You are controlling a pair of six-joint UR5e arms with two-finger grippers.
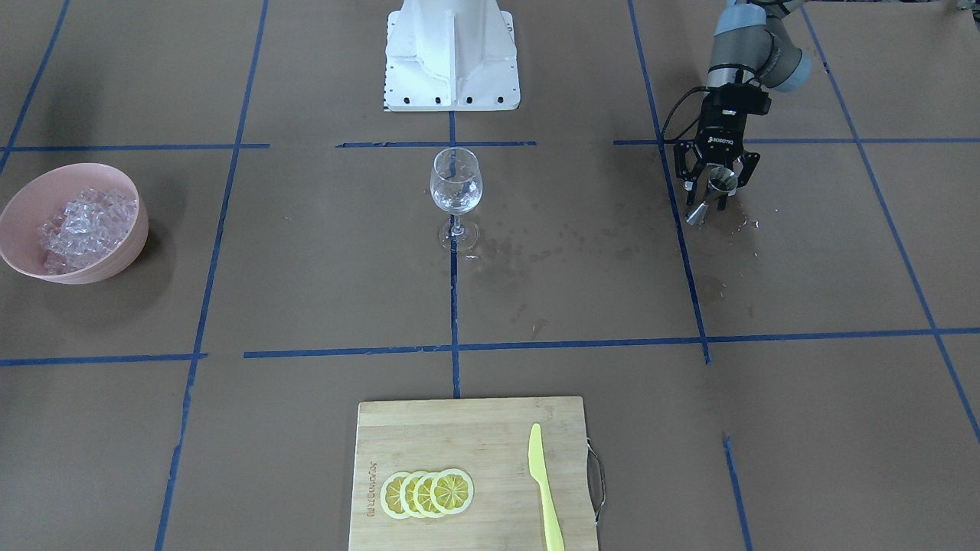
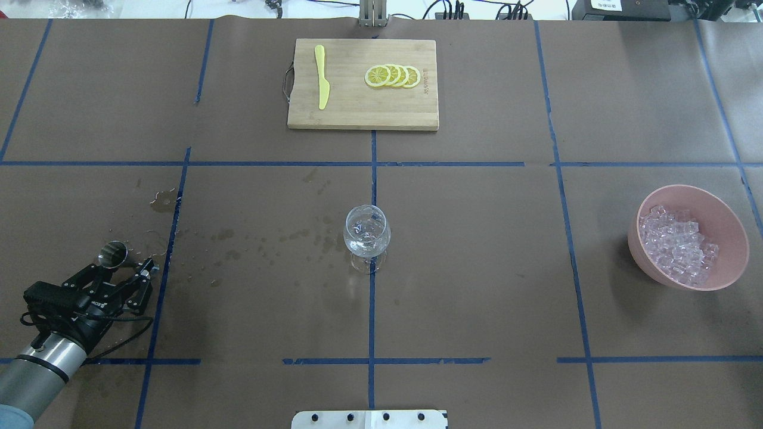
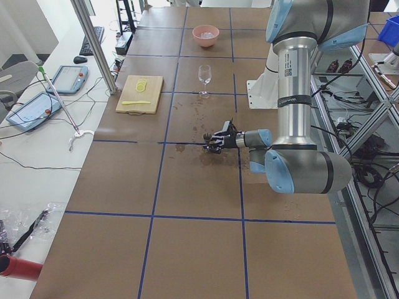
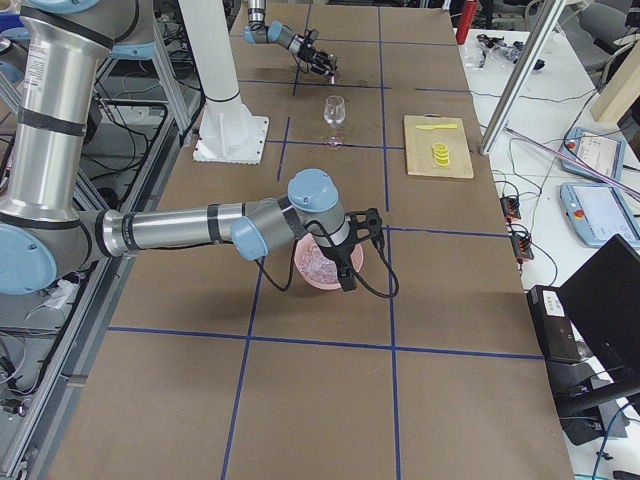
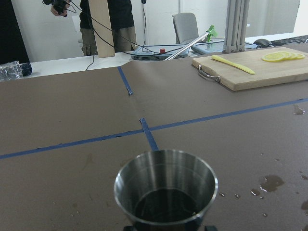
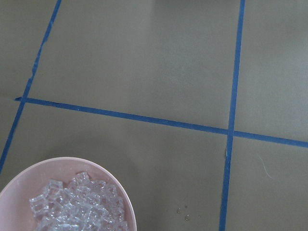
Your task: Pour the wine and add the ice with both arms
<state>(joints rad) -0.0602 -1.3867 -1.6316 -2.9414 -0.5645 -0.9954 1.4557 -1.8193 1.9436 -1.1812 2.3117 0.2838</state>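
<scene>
Left gripper (image 2: 128, 275) is closing on a jigger (image 2: 112, 252) at the glass's (image 2: 367, 231) 9 o'clock. Right gripper is open. A tilt risks another spill

Left pincer (image 1: 717, 189) closing, right arm (image 4: 200, 229) outstretched

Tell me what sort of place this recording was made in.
Most likely a robotics lab staged as a drinks station: a table covered in brown paper with a blue tape grid, teach pendants on a side bench, and props such as a wine glass and cutting board.
</scene>
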